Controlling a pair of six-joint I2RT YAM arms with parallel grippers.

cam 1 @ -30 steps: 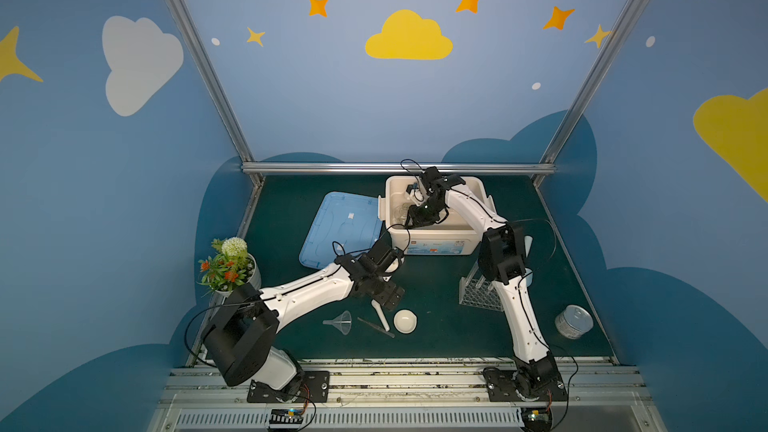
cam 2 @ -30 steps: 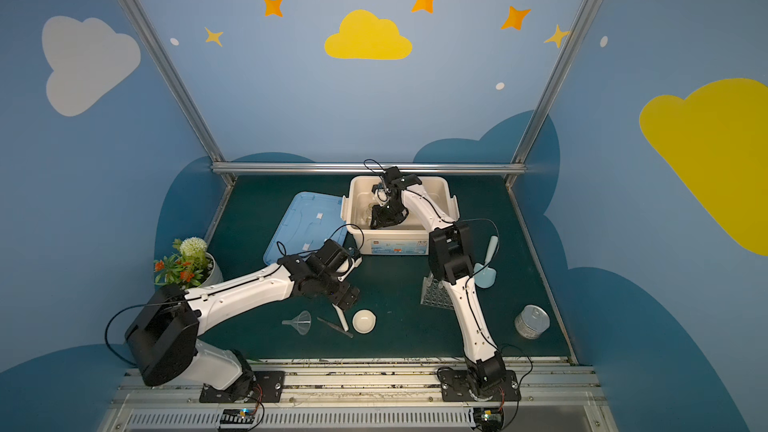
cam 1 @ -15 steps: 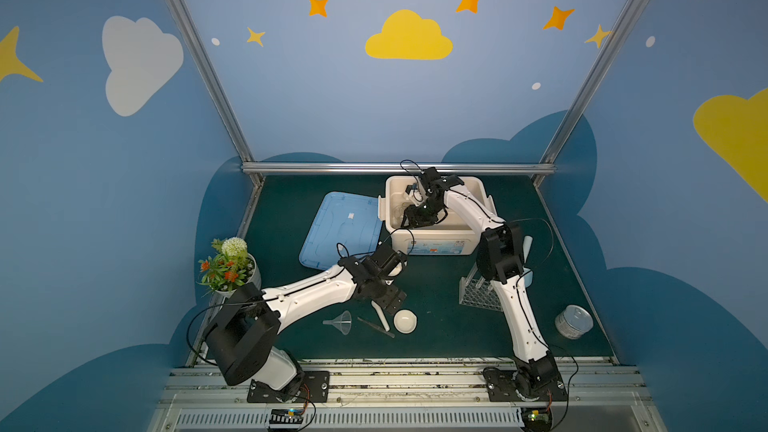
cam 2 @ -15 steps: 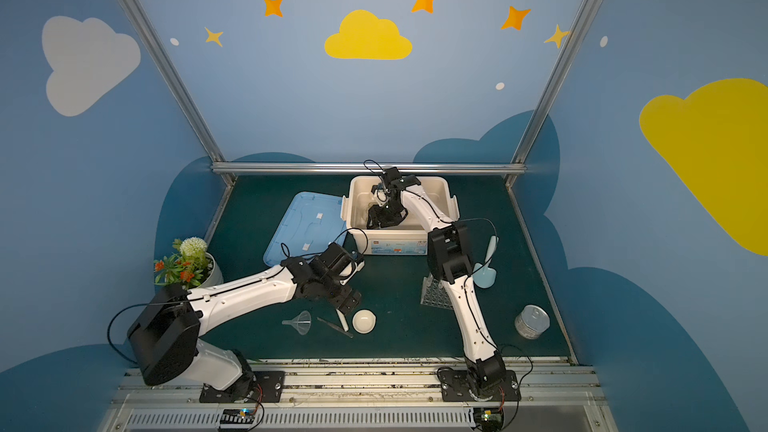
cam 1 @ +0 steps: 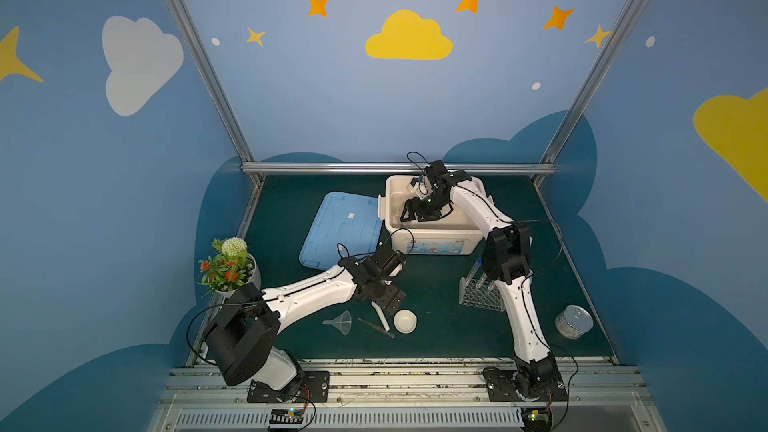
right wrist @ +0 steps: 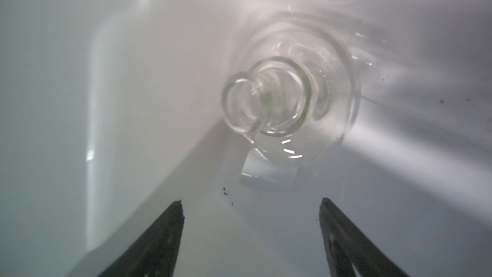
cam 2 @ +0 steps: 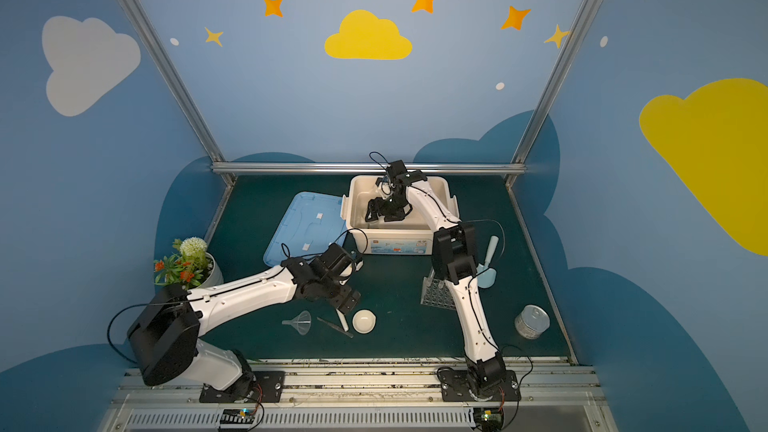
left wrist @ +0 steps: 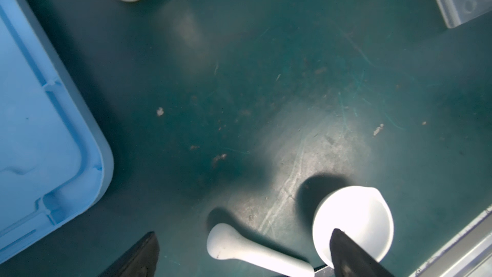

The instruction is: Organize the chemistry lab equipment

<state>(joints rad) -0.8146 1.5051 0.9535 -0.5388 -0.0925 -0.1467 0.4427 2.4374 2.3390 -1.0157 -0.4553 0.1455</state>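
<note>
My left gripper (cam 1: 388, 300) (left wrist: 243, 231) hangs open just over the white pestle (left wrist: 239, 246) (cam 1: 380, 317), one finger on each side of its thick end. The white bowl (left wrist: 354, 217) (cam 1: 405, 321) stands right beside it, partly behind one finger. A clear funnel (cam 1: 343, 322) and thin tweezers (cam 1: 374, 326) lie close by. My right gripper (cam 1: 411, 211) (right wrist: 250, 201) is open inside the white bin (cam 1: 432, 238), holding nothing. The glass flask (right wrist: 287, 102) stands upright on the bin floor just ahead of its fingertips. The clear holed rack (cam 1: 482, 295) holds a blue-capped test tube (cam 1: 478, 272), partly hidden by the right arm.
A blue lid (cam 1: 340, 230) lies flat left of the bin. A potted flower plant (cam 1: 226, 270) stands at the left edge and a round metal tin (cam 1: 573, 322) at the right. In a top view a pale scoop-like item (cam 2: 487, 274) lies behind the right arm.
My right gripper has opened inside the bin and the flask stands free of it. The left gripper has shifted slightly toward the front, over the pestle, staying open.
</note>
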